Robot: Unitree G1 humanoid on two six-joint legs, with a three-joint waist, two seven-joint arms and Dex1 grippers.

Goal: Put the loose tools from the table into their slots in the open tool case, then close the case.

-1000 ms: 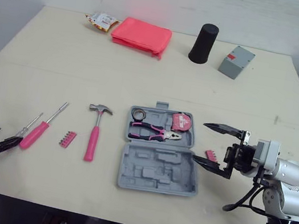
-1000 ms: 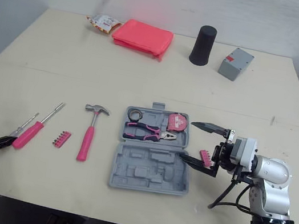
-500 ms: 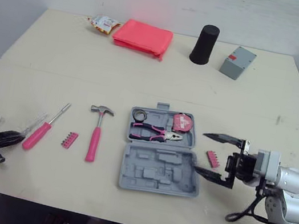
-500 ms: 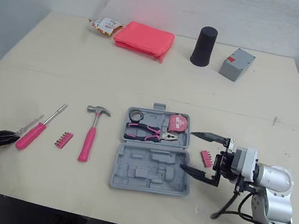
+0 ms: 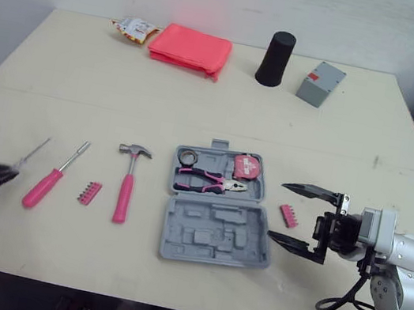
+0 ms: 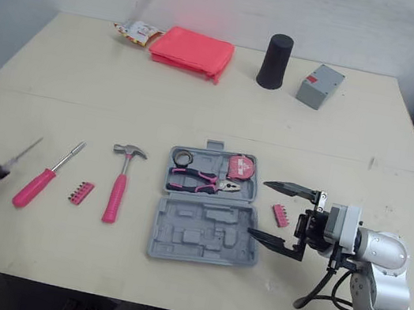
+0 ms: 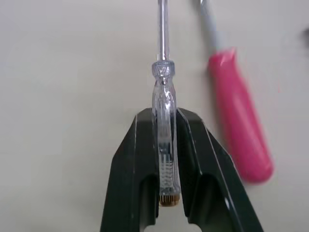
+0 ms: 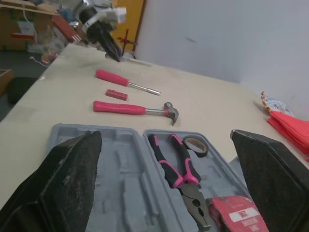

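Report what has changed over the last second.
The left pincer, shut on the clear screwdriver, has drawn it away from the pink screwdriver toward the robot's left; the two had lain side by side. The right pincer stayed open beside the tool case. The hammer and the pink screwdriver kept their places.

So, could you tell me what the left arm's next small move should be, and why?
Probably carry the clear-handled screwdriver toward the tool case: the left gripper is shut on its handle, well off to the left of the case, whose near half shows empty slots.
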